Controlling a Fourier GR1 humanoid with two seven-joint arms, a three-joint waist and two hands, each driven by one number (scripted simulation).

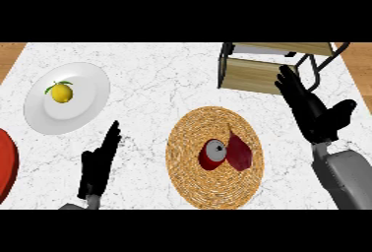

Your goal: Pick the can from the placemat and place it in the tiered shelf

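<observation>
The can (213, 153) is red with a grey top and a dark spot at its middle. It lies on the woven round placemat (210, 189), about at the mat's centre, and a dark red pointed thing (240, 151) rests against its right side; what that is I cannot make out. The shelf (254, 74), with pale wooden tiers in a dark frame, stands at the counter's far right, well apart from the mat.

The right hand (314, 114) is open, fingers straight, held up between mat and shelf with its fingertips over the shelf's near corner. It touches neither can nor mat. The left hand (100, 162) rests open near the lower edge, left of the mat.

A white plate (80, 93) with a lemon (61, 92) sits far left, and a red rim (6, 165) shows at the left edge. Bare marble counter (156, 74) lies between plate, mat and shelf.
</observation>
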